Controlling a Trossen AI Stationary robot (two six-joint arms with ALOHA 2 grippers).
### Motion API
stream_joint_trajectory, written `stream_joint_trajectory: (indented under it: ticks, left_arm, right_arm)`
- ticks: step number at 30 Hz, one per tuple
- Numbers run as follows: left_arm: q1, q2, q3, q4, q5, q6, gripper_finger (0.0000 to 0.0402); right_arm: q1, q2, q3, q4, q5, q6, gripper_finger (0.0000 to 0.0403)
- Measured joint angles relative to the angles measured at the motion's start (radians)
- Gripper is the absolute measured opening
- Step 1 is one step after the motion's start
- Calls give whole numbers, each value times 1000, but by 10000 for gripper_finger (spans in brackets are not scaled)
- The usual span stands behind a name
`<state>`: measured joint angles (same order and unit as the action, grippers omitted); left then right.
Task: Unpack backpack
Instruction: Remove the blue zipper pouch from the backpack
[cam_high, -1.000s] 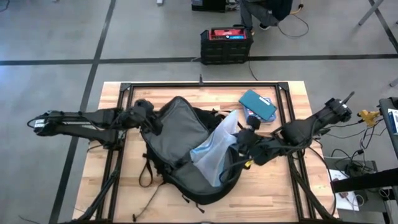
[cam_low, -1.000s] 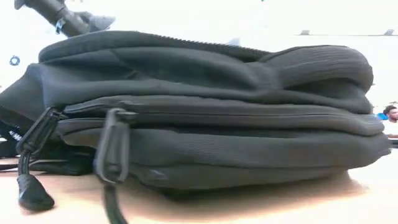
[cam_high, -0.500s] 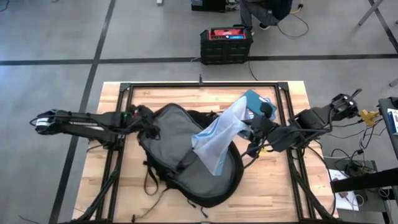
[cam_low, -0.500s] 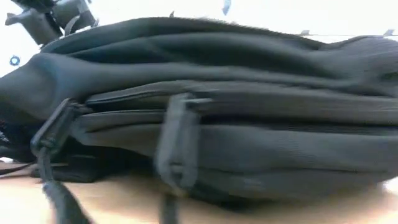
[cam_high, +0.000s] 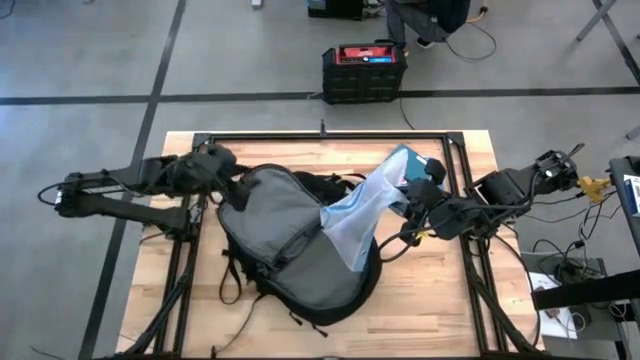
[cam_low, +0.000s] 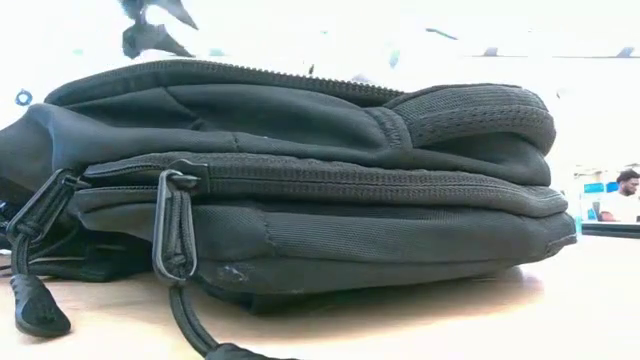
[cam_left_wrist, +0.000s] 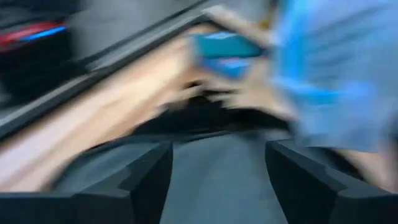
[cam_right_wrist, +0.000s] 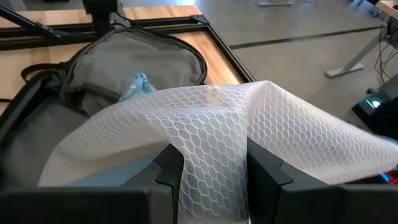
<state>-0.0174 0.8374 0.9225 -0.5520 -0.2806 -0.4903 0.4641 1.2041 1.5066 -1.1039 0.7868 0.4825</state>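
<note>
Wooden table bearing a black backpack flat at centre, grey flap facing up, straps trailing toward the near edge. Pale mesh bag stretched from backpack's right side toward right gripper, clenched on the mesh. Teal box just beyond, near the table's far right. Left gripper at backpack's top-left edge, fingers spread wide, gripping nothing. Black crate on floor behind.

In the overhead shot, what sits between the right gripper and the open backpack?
In the high view, a pale mesh bag stretches from the backpack opening up to the right gripper, which is shut on it.
</note>
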Motion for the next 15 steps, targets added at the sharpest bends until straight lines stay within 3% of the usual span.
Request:
stream_joint_trajectory:
  ticks: [4,8,11,15]
  left_arm:
    - [-150,84,-169,401,9,29,246]
    - [-254,250,-319,787,3,26,230]
    - [-295,392,-366,895,-67,17,211]
    - [-320,546,-370,897,-200,12,184]
  right_arm:
    - [0,-5,0,-10,-1,6,93]
    - [0,-13,0,-30,-1,15,93]
    - [0,-14,0,-39,-1,19,93]
    - [0,-12,0,-66,-5,46,93]
